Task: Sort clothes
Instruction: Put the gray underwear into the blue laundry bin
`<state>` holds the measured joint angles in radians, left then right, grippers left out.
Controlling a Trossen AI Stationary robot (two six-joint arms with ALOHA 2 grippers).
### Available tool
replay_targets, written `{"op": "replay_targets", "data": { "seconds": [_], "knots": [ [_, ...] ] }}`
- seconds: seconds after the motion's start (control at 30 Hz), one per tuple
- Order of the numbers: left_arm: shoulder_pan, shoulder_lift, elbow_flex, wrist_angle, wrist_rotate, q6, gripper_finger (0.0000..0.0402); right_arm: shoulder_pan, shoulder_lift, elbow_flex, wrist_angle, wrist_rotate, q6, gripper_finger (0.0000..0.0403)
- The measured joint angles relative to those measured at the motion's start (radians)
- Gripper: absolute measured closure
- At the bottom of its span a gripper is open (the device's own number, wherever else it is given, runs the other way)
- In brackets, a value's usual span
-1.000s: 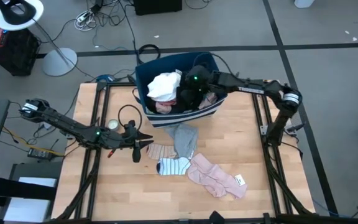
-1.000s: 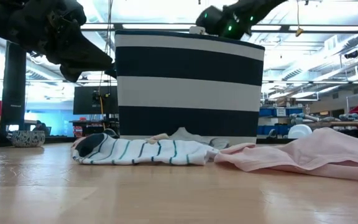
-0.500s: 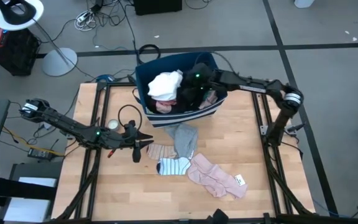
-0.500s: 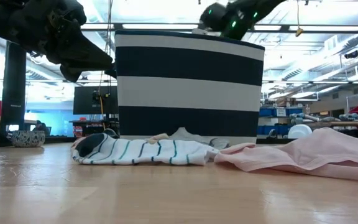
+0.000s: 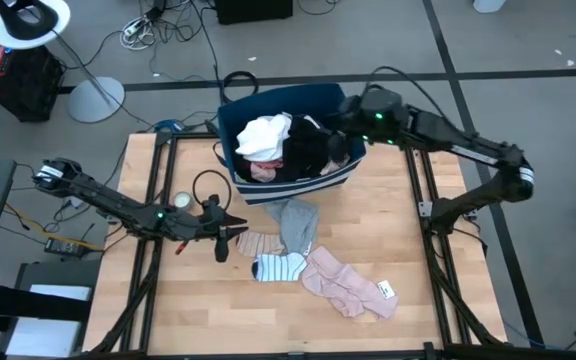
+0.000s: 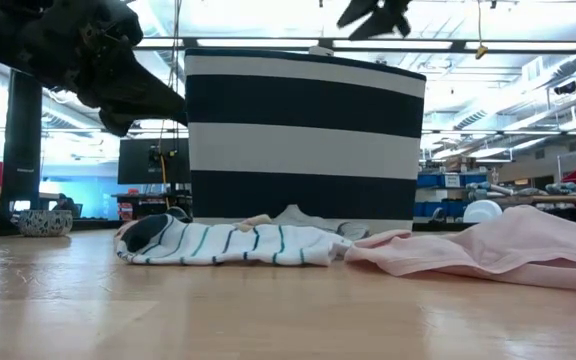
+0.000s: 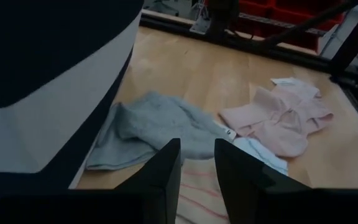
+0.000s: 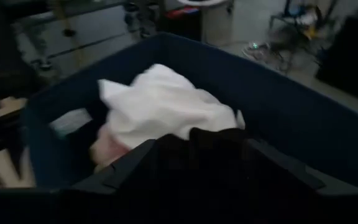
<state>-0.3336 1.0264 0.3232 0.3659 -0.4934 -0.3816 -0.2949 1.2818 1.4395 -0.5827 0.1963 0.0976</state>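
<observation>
the high view shows the right hand (image 5: 340,122), open and empty, over the bin's (image 5: 333,181) clothes (image 5: 268,138)

Overhead view: even, soft room light, sharp throughout, with only faint shadows under the clothes (image 5: 313,270) on the pale wooden worktop (image 5: 388,230). Table-level view: strongly backlit by bright ceiling lights and windows behind, which wash out the upper background and turn the arms into near-black silhouettes; the nearest stretch of worktop is soft and out of focus. Left wrist view: moderately lit, slightly soft; right wrist view: dim and murky, blurred, the bin (image 8: 291,118) interior in deep shadow.
</observation>
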Motion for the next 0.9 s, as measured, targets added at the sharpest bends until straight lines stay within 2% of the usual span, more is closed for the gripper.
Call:
{"op": "replay_targets", "data": {
  "seconds": [0.17,0.33,0.5,0.67,0.9],
  "knots": [
    [0.000,0.155,0.055,0.063,0.001,0.008,0.0298,0.119,-0.076,0.000,-0.085,0.103,-0.023,0.0172],
    [0.004,0.348,0.173,0.058,-0.001,0.035,0.0298,0.236,-0.123,-0.001,-0.176,0.183,0.019,0.0175],
    [0.065,0.516,0.304,0.036,-0.004,0.037,0.0298,0.353,-0.165,-0.033,-0.218,0.237,0.068,0.0175],
    [0.162,0.647,0.451,-0.092,0.116,0.020,0.0298,0.483,-0.187,-0.044,-0.278,0.307,0.152,0.0175],
    [0.246,0.792,0.608,-0.307,0.125,-0.105,0.0298,0.685,-0.189,-0.046,-0.321,0.430,0.261,0.0176]
  ]
}}
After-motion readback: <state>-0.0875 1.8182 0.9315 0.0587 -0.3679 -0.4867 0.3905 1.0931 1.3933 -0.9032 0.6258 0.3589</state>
